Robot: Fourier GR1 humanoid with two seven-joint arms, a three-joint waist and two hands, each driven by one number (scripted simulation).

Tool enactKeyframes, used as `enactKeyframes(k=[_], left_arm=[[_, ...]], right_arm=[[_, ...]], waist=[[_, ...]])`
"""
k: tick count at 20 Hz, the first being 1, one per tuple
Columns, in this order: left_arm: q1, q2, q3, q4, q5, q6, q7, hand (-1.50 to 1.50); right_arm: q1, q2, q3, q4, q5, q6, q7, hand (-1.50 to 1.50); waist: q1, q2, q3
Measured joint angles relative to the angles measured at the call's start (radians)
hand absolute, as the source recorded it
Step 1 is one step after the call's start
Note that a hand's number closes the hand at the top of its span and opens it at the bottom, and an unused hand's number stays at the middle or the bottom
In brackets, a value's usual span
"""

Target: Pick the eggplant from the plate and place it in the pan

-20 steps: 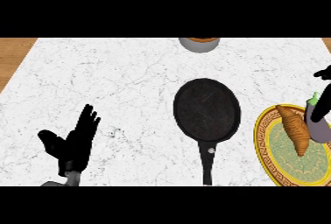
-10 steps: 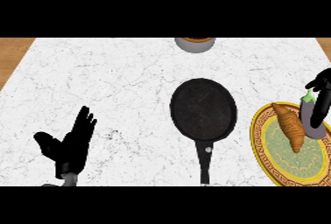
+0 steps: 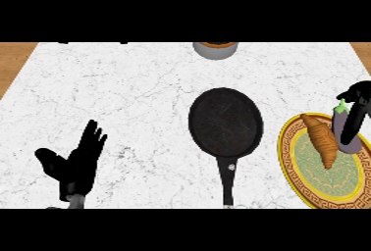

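The purple eggplant point(image 3: 351, 146) lies on the gold-rimmed plate point(image 3: 313, 193) at the right edge, beside a croissant point(image 3: 322, 141). My right hand point(image 3: 357, 95) comes in from the right edge, its straight fingers point(image 3: 354, 122) laid along the eggplant's top and hiding much of it. The black pan point(image 3: 225, 122) sits at the centre, to the plate's left, with its handle point(image 3: 226, 181) pointing toward me. My left hand point(image 3: 76, 164) rests open at the lower left, fingers up.
A grey bowl point(image 3: 215, 49) stands at the counter's far edge, behind the pan. Wood shows past the white marble counter at both far corners. The plate runs off the view's right side.
My right hand has come down from the right edge onto the eggplant, its fingers now stretched along it. The eggplant, pan and left hand hold their places.
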Motion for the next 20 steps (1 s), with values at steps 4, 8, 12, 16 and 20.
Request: enactKeyframes(k=[4, 8, 12, 16, 20], left_arm=[[0.005, -0.013, 0.001, -0.015, -0.021, 0.011, 0.004, 0.0], [0.007, -0.01, 0.016, -0.018, -0.021, -0.008, 0.015, 0.0], [0.013, -0.012, 0.03, -0.005, -0.023, -0.029, 0.001, 0.0], [0.015, -0.019, 0.03, -0.016, -0.035, -0.026, 0.014, 0.0], [0.016, -0.028, 0.043, -0.01, -0.046, -0.031, 0.008, 0.0]], right_arm=[[0.005, 0.008, -0.011, 0.014, 0.046, -0.025, -0.023, -1.5], [0.016, 0.02, -0.021, 0.048, 0.087, -0.038, -0.052, 1.5], [0.065, 0.016, -0.031, 0.004, 0.099, -0.042, -0.137, 1.5], [0.093, 0.021, -0.03, -0.017, 0.147, -0.112, -0.214, 1.5], [0.106, 0.028, -0.045, -0.026, 0.186, -0.14, -0.235, 1.5]], waist=[[-0.001, 0.0, 0.0], [0.0, 0.001, -0.002], [-0.007, -0.002, -0.003], [-0.006, -0.004, -0.009], [-0.006, -0.006, -0.011]])
